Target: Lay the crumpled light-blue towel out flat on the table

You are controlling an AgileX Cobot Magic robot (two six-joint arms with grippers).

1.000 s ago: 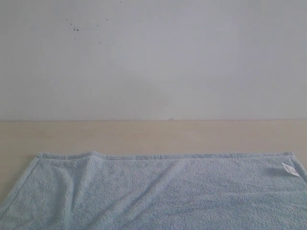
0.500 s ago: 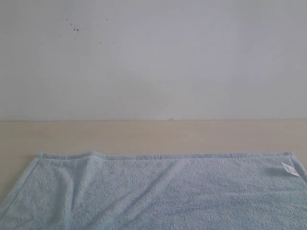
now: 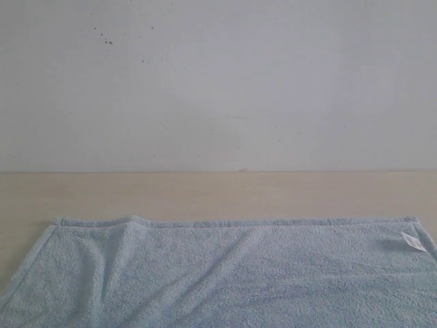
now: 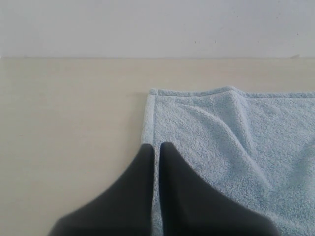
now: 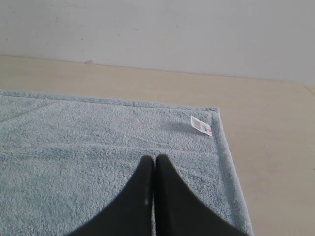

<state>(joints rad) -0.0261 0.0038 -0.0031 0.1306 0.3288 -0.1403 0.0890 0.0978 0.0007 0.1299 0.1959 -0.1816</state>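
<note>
1. The towel [image 5: 98, 142] lay flat on the table [image 5: 275, 147], with its white tag [image 5: 201, 125] at a hemmed corner.
2. The right tool [image 5: 154, 158], jaws pressed together, sat over the towel near the tag.

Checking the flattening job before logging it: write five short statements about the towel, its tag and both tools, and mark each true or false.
1. The towel lies spread on the table. True.
2. In the exterior view, the white tag is at the towel's left corner. False: it is at the right corner.
3. The left tool is wide open. False: its fingers are together.
4. The right tool is shut over the towel. True.
5. A wrinkle shows near the towel's left end. True.
</note>
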